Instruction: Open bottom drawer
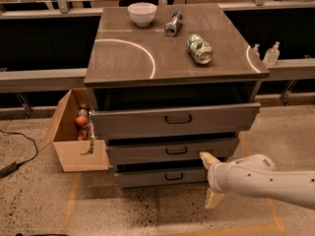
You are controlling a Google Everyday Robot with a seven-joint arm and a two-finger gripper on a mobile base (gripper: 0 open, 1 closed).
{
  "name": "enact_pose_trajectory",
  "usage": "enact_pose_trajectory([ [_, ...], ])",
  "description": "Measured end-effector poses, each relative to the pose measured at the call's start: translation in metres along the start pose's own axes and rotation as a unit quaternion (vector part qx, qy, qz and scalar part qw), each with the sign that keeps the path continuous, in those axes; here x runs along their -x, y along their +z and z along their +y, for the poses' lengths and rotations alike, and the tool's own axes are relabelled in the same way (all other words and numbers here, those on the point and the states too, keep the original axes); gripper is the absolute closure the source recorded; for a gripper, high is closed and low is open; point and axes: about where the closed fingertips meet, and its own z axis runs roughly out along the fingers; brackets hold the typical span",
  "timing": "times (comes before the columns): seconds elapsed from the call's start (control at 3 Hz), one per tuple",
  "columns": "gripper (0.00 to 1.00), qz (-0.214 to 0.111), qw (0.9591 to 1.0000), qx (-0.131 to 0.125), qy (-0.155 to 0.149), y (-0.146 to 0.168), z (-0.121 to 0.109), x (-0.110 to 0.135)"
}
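The bottom drawer [147,177] is the lowest grey front of the cabinet, with a small dark handle [173,176] at its centre. It sits slightly out, less than the middle drawer [147,152] and the top drawer [138,122] above it. My gripper [211,179] is on a white arm coming from the right. It is open, with one beige finger [208,159] up by the middle drawer's right end and the other low near the floor, just right of the bottom drawer's front. It holds nothing.
On the cabinet top stand a white bowl [141,13], a lying slim can and a green can [199,48] on its side. An open cardboard box [74,146] with items stands at the left of the cabinet. A dark cable [19,156] lies on the floor.
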Motion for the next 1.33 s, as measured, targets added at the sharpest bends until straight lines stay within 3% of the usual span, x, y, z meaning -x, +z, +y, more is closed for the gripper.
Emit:
enact_pose_trajectory([
  [0.67,0.0,-0.053,0.9978,0.039,-0.005,0.121,0.037,-0.001],
  [1.0,0.0,-0.061,0.9966,0.054,0.007,0.146,0.055,-0.003],
  [1.33,0.0,-0.061,0.9966,0.055,0.007,0.146,0.056,-0.003],
])
